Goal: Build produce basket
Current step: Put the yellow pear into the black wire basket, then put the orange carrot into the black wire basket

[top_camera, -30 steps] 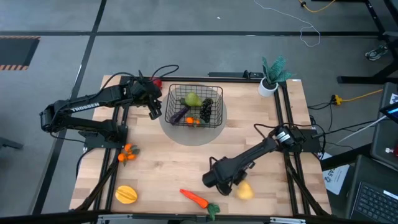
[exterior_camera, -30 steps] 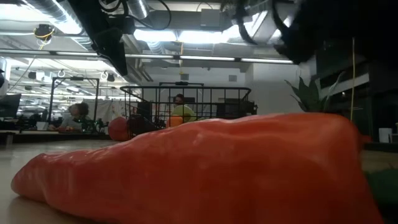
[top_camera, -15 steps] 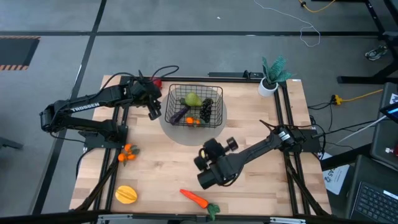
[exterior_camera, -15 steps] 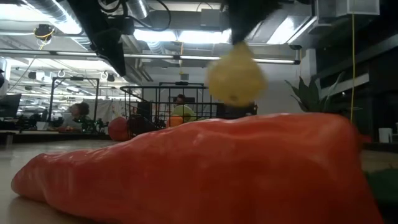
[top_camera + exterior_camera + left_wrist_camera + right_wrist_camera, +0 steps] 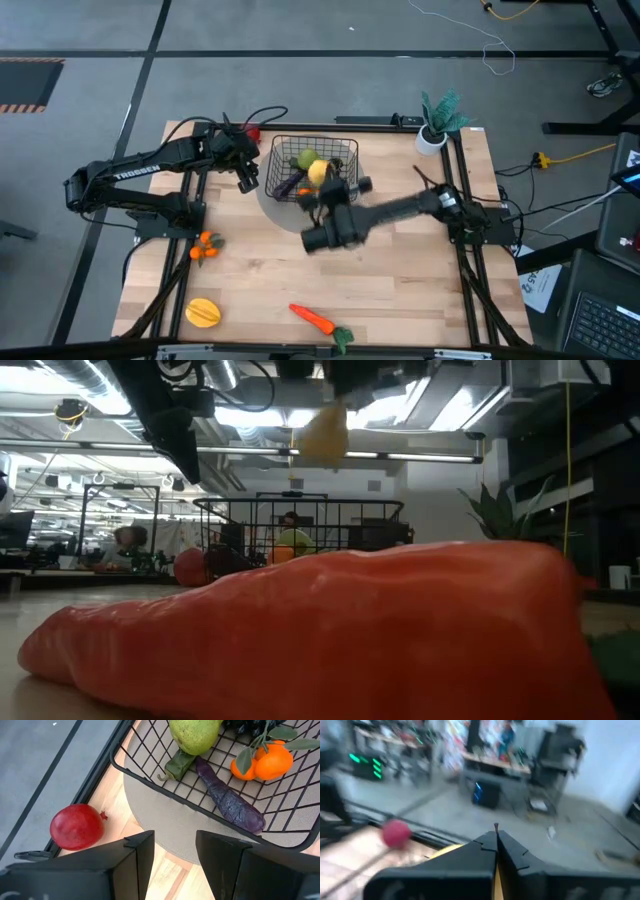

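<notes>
The black wire basket (image 5: 313,170) stands at the table's far middle. It holds a green pear (image 5: 195,735), a purple eggplant (image 5: 227,797), small oranges (image 5: 265,762) and dark grapes (image 5: 333,176). My right gripper (image 5: 325,185) is over the basket, shut on a yellow fruit (image 5: 318,172), which also shows high in the low view (image 5: 323,432). My left gripper (image 5: 248,172) is open and empty, just left of the basket. A red pomegranate (image 5: 76,826) lies on the table near it. My right gripper pinches the yellow fruit between its two fingers. Only a strip of yellow (image 5: 449,851) shows beside the fingers, so which part it has cannot be told. The fruit hangs below the gripper (image 5: 335,385), lifted clear above the basket.
An orange carrot (image 5: 315,320) lies near the front edge and fills the low view (image 5: 320,630). A yellow-orange fruit (image 5: 203,313) and small oranges (image 5: 205,247) lie at the near left. A white pot with a teal plant (image 5: 432,135) stands at the far right.
My right gripper has lifted the yellow fruit off the table's near right part. It has carried the fruit up and toward the far left, to a place over the basket. The fruit went from resting on the table to hanging clear.
</notes>
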`<state>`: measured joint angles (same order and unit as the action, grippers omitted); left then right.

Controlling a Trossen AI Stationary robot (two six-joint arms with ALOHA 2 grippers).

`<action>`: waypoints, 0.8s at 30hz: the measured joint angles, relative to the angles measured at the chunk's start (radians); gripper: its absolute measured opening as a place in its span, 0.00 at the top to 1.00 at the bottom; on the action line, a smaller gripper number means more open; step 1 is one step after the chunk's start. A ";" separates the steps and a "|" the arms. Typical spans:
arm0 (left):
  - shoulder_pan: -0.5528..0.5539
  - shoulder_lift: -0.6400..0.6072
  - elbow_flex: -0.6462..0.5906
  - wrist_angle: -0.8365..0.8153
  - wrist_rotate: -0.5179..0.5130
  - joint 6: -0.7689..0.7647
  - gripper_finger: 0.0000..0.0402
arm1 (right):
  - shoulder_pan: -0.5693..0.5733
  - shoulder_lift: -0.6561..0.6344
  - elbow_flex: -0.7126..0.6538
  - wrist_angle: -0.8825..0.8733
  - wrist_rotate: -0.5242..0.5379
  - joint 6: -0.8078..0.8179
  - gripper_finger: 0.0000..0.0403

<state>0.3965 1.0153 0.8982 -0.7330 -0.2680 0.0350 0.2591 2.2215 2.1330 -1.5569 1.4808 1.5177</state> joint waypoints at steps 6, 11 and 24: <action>0.000 0.000 0.000 0.000 0.000 0.000 0.67 | -0.110 0.000 0.000 0.005 -0.261 -0.105 0.93; 0.000 0.000 0.000 0.000 0.000 -0.001 0.67 | -0.158 -0.006 0.000 0.025 -0.308 -0.109 0.79; 0.000 0.000 0.000 0.000 0.000 -0.027 0.67 | -0.169 -0.014 0.056 0.091 -0.213 -0.333 0.68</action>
<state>0.3965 1.0153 0.8982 -0.7330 -0.2684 0.0078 0.0898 2.2073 2.1893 -1.4662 1.2678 1.1847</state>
